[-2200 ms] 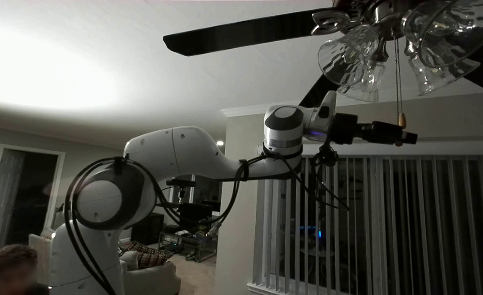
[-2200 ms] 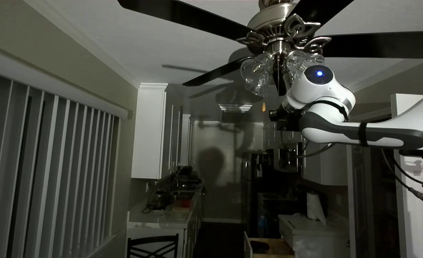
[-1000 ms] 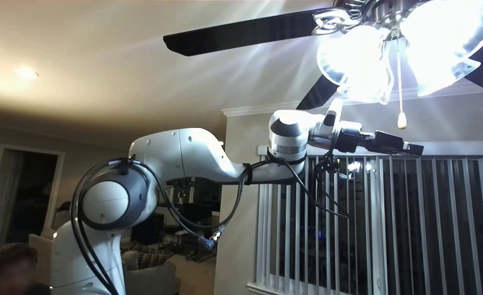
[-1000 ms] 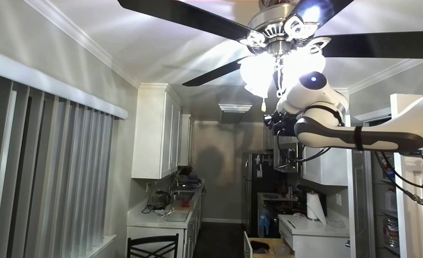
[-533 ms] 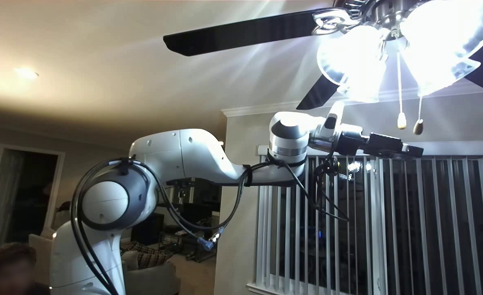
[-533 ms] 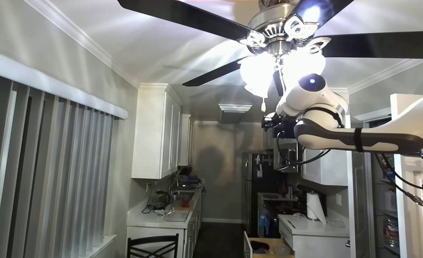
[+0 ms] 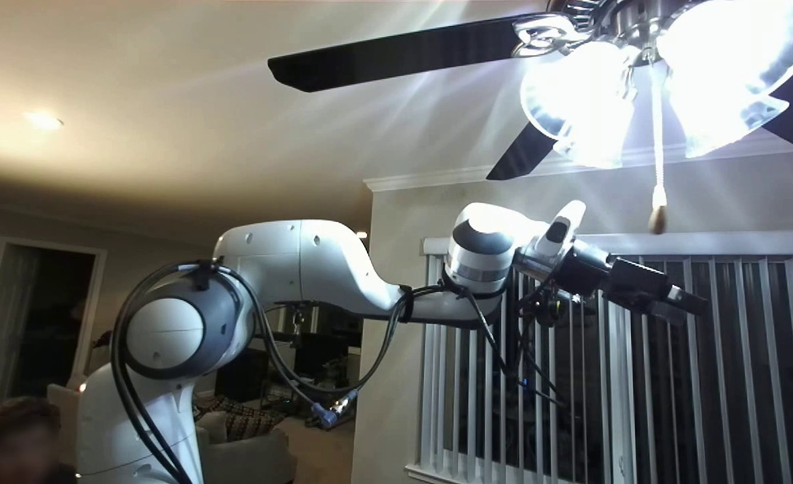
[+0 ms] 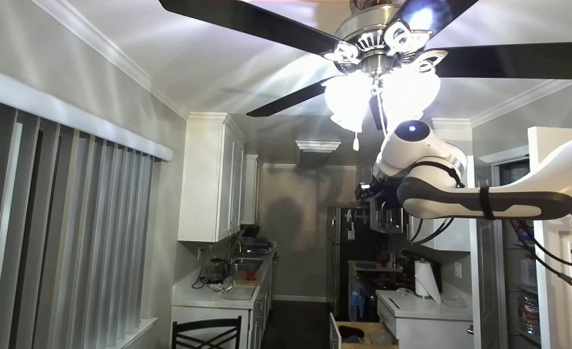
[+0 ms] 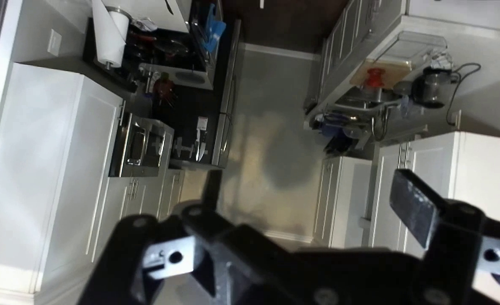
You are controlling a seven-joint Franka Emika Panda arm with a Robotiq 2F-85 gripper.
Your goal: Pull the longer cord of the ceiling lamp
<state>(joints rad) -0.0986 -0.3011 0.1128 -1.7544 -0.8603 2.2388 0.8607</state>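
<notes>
The ceiling lamp (image 7: 726,64) glows brightly in both exterior views, its shades washed out to white under dark fan blades (image 8: 514,60). From it hangs the longer cord (image 7: 657,220), ending in a tan pendant just below the pale pendant of the shorter cord (image 7: 659,195). In an exterior view the longer cord (image 8: 382,111) runs down behind my arm, its pendant hidden. My gripper (image 7: 685,309) is below and apart from both pendants, tilted downward. In the wrist view the gripper (image 9: 311,195) stands open, with nothing between its fingers; no cord shows there.
Vertical blinds (image 7: 739,376) cover the window behind the gripper. Kitchen cabinets (image 8: 208,179) and a ceiling fixture (image 8: 318,146) are farther back. A person's head (image 7: 17,437) shows at lower left. Cables (image 7: 262,336) hang along my arm.
The lamp has gone from dark to lit. My gripper, earlier at the longer cord's pendant, has let go, opened and moved down. The freed cord swung sideways and back beside the shorter one.
</notes>
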